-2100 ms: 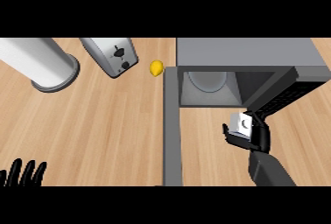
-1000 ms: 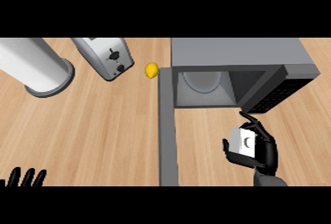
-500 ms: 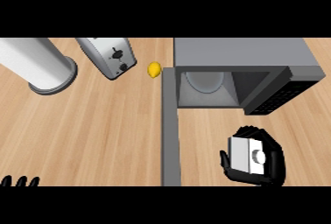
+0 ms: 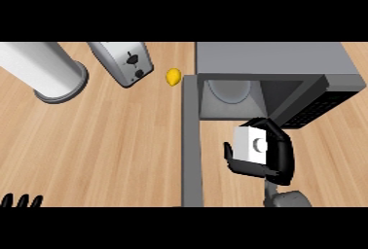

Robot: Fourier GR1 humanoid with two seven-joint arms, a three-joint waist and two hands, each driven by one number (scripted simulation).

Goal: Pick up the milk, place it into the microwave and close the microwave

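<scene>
Fingers [image 4: 279,146] of the right hand [image 4: 277,163] were curled round the milk [image 4: 250,144], just before the open microwave [image 4: 273,58]; I judged it should enter upright, clear of the door [image 4: 316,104].

Wood counter [image 4: 108,146], microwave [image 4: 273,58] back R, toaster [image 4: 123,62] + white cylinder [image 4: 43,68] back L, yellow item [image 4: 173,77] btwn.

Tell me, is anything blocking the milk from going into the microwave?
No, nothing visible is. The right robot hand holds the milk just in front of the microwave, which is open, and its door stands aside to the left.
</scene>
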